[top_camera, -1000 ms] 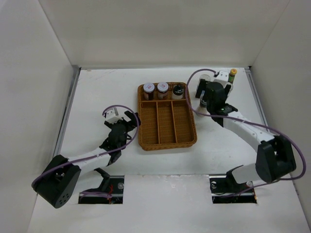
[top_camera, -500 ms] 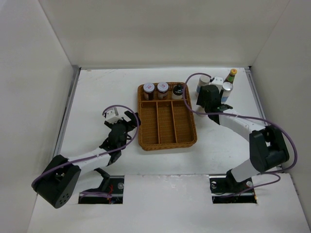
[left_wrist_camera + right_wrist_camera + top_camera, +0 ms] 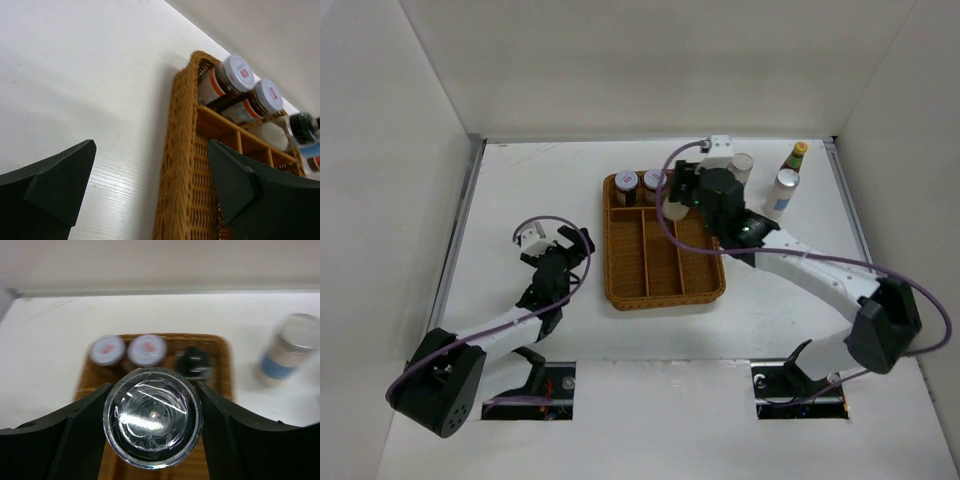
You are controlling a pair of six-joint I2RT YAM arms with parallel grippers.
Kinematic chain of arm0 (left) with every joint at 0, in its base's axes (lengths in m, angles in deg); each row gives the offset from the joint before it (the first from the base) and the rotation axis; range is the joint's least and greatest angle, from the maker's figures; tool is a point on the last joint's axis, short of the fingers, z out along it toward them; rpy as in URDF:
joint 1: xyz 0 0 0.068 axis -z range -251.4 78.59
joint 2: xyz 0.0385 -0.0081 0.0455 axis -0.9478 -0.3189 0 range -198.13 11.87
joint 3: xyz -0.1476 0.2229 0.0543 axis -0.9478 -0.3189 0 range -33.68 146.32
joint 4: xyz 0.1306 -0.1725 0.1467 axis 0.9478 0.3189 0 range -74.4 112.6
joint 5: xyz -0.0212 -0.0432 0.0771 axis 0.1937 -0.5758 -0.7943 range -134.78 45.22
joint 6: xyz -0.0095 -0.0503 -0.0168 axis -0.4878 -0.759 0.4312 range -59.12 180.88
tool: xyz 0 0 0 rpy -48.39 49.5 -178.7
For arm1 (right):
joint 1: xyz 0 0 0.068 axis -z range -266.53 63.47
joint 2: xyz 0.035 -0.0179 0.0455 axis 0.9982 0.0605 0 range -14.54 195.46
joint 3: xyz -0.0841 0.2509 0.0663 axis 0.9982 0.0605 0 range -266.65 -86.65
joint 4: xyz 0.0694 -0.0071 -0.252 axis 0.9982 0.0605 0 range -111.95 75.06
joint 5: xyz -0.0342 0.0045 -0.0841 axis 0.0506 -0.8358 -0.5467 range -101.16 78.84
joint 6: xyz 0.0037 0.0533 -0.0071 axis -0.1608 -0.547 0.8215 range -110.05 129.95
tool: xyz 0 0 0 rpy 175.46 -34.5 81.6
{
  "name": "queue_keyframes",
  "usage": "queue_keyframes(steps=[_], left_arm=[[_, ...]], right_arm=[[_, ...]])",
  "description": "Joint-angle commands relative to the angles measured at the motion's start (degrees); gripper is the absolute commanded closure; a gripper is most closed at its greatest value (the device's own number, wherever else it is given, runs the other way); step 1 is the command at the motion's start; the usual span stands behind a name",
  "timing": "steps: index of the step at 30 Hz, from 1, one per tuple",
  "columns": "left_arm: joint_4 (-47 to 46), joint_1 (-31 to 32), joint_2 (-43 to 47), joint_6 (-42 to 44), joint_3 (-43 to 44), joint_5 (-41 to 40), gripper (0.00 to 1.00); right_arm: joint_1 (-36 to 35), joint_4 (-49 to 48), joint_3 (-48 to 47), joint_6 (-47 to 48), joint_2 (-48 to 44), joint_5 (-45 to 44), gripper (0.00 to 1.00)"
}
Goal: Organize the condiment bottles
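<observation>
Right gripper (image 3: 680, 195) pinches a cylinder (image 3: 152, 416) over the tray (image 3: 620, 290), far edge of the table (image 3: 520, 180); left gripper (image 3: 150, 165) spread, idle. Next: lower it beside the jars (image 3: 626, 181).

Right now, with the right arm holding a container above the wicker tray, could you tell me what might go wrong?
1. The right pincer grips the silver-topped cylinder close to the black-capped bottle and two white-lidded jars. Lowering it carelessly could knock them over.
2. The wicker tray has narrow compartments, so landing on a divider might tip the cylinder.
</observation>
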Motion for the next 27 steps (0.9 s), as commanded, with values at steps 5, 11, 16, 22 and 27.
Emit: queue_keyframes(steps=[5, 11, 16, 22, 27], left_arm=[[2.23, -6.87, 1.86, -6.79, -1.66, 4.21, 0.05], [2.15, -7.23, 1.59, -7.23, -1.57, 5.97, 0.05], [1.53, -6.53, 2.03, -6.97, -1.66, 6.15, 0.05], [0.92, -6.53, 1.41, -6.88, -1.49, 6.24, 0.05], [0.83, -6.61, 2.21, -6.80, -1.84, 5.97, 0.05]], right_arm=[[-9.55, -6.56, -15.42, 0.11, 17.06, 6.57, 0.43], [-10.26, -6.65, -22.82, 2.39, 28.59, 5.53, 0.42], [-10.26, -8.50, -22.82, 4.15, 31.58, 1.92, 0.42], [-10.70, -8.59, -20.46, 4.86, 32.30, 1.74, 0.15], [-10.44, -7.97, -16.85, 3.54, 22.91, 4.81, 0.00]])
